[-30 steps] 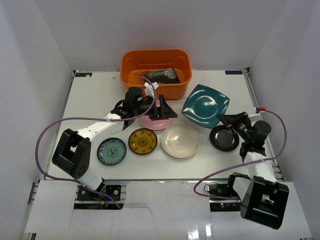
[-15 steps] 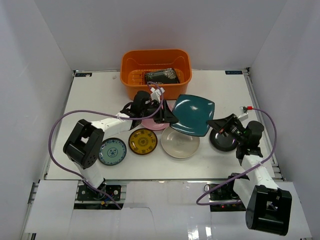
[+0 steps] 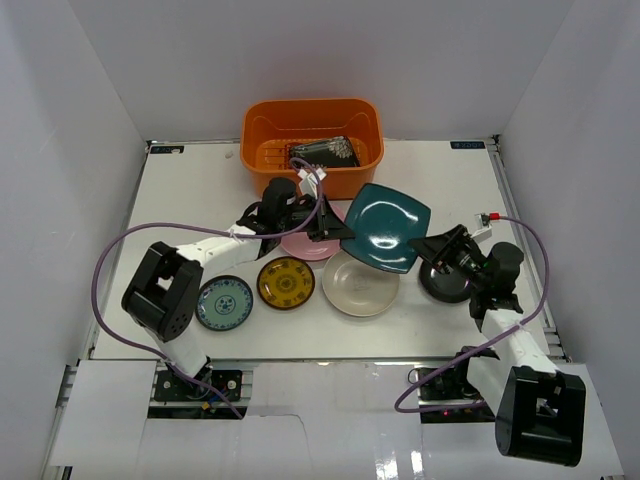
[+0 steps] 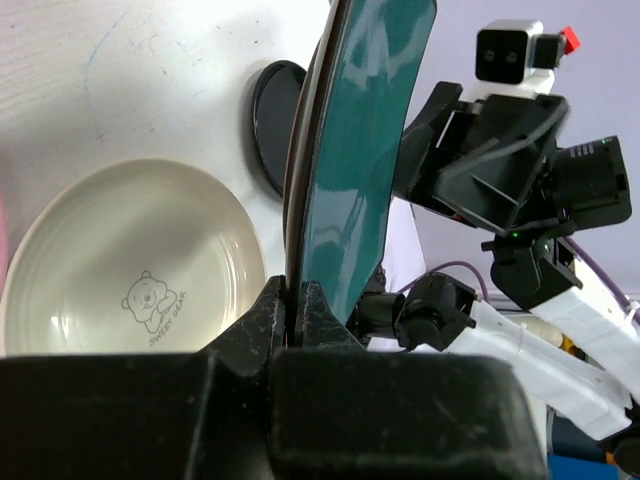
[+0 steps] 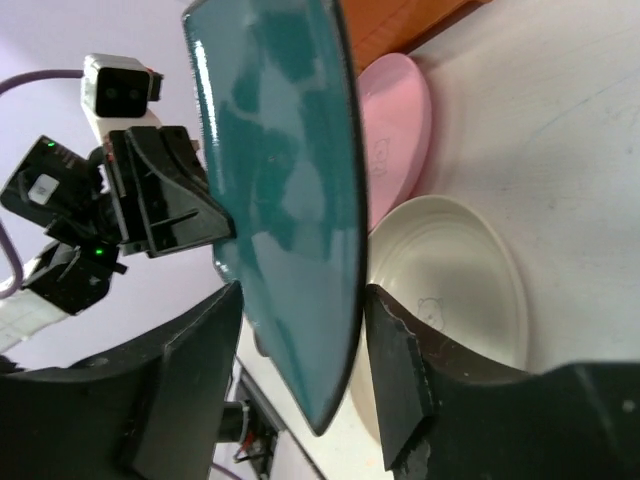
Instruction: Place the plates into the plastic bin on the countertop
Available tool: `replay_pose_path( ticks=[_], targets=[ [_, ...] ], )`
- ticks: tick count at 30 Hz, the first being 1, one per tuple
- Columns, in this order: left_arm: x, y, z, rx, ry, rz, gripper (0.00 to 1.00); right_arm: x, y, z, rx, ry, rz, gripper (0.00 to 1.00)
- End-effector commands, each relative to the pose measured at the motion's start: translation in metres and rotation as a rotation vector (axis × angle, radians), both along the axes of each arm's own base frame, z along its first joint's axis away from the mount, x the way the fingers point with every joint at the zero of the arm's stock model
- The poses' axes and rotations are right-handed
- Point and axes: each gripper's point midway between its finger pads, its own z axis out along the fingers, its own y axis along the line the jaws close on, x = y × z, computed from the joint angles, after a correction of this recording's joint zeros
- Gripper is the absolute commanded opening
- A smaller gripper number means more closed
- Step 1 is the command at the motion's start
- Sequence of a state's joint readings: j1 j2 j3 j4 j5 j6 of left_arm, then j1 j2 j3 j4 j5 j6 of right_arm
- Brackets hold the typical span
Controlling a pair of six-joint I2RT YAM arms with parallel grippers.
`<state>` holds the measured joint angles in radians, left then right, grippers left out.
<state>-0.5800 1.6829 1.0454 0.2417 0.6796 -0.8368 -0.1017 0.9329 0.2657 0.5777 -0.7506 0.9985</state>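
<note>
On the white bench (image 3: 200, 190), the orange plastic bin (image 3: 260, 150) holds only the dark floral square plate (image 3: 325, 152). The teal square plate (image 3: 388, 228) hangs over the cream round plate (image 3: 360, 288), with the left pincer (image 4: 296, 305) pinching its edge and the right pincer (image 5: 300, 372) spread around it. The cream plate and four more are yet to go.

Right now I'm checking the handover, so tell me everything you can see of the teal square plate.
The teal square plate is glossy and glazed-looking, with rounded corners, a shallow dished face and a dark edge. It hangs tilted off the countertop, over the far rim of the cream plate. The left tool is shut on one edge; the right tool stands open around the opposite edge.
</note>
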Motion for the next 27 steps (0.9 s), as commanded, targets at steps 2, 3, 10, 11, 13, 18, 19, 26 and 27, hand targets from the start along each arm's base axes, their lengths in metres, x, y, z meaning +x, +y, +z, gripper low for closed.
replay_pose_path(
  ticks=[2,3,10,11,13,18,19,26,27],
  targets=[
    [0.012,0.004,0.104,-0.185,-0.183,0.025,0.00,-0.004,0.008,0.031,-0.041,-0.123,0.074,0.68],
    [0.022,0.011,0.108,-0.191,-0.183,0.051,0.00,-0.006,0.008,0.033,-0.058,-0.140,0.078,0.74],
    [0.106,0.062,0.176,-0.274,-0.243,0.232,0.00,-0.015,0.005,0.033,-0.137,-0.160,0.072,0.78],
    [0.125,0.077,0.175,-0.259,-0.225,0.275,0.00,-0.018,0.005,0.032,-0.143,-0.161,0.069,0.78],
    [0.156,0.085,0.163,-0.240,-0.194,0.317,0.00,-0.021,0.004,0.027,-0.159,-0.163,0.066,0.78],
    [0.240,0.116,0.155,-0.103,-0.181,0.460,0.00,-0.023,0.001,0.017,-0.202,-0.150,0.046,0.77],
    [0.251,0.119,0.151,-0.081,-0.181,0.476,0.00,-0.021,0.000,0.016,-0.220,-0.159,0.038,0.77],
    [0.301,0.146,0.106,0.011,-0.133,0.577,0.00,-0.021,0.000,0.016,-0.276,-0.170,0.034,0.76],
    [0.305,0.146,0.097,0.016,-0.122,0.577,0.00,-0.022,0.001,0.015,-0.282,-0.171,0.039,0.76]
  ],
)
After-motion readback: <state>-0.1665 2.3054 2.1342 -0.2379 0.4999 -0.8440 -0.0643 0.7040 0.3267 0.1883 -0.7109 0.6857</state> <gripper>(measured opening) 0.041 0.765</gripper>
